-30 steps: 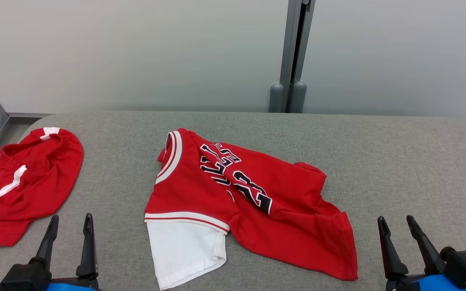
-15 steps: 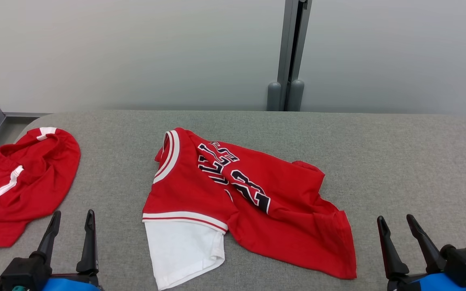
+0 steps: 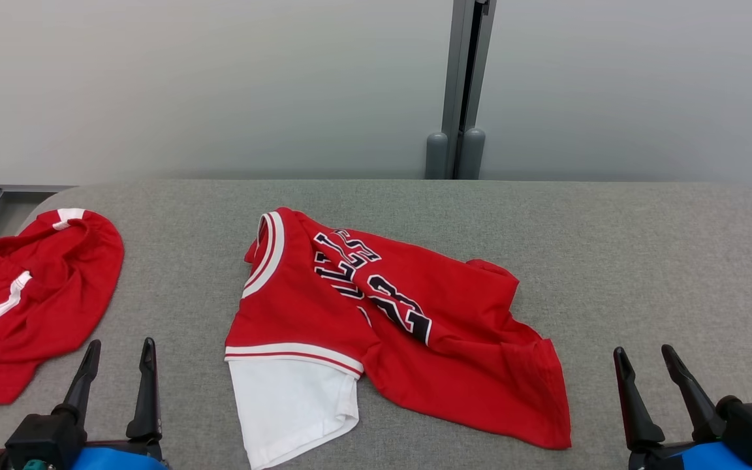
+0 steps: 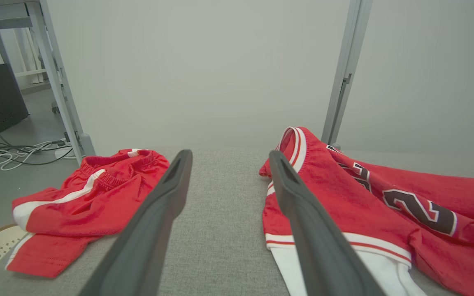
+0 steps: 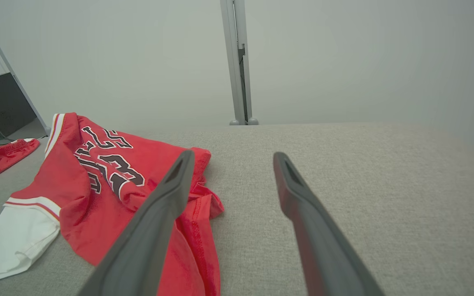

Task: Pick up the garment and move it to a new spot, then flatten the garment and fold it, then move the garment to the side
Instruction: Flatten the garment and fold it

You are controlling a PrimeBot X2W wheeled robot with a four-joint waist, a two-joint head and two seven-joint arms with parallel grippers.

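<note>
Jersey [image 3: 376, 313] sits crumpled mid-table, lettering up, body twisted and bunched toward my right, white sleeve [image 3: 291, 405] poking out on the near side. By my read it's neither picked up nor flattened yet. Both claws are spread wide and empty. The left gripper [image 3: 121, 342] is parked near-left of the jersey and the right gripper [image 3: 642, 350] near-right, neither touching cloth.

Risks from here:
- Layers are stacked at the folds. If I pinch there I'll likely catch two plies, and it lifts as a wad instead of opening out.
- Thin fabric on a grey cloth-covered table [image 3: 643, 261]. Fingertips coming in shallow could snag the cover or just shove the hem ahead.
- Mismatched grab points between the arms would twist it further on the lift.
- Red shorts [image 3: 36, 294] lie right at the left edge, close to the left claw. A careless sweep left could drag them off, or I grab the wrong red thing.
</note>
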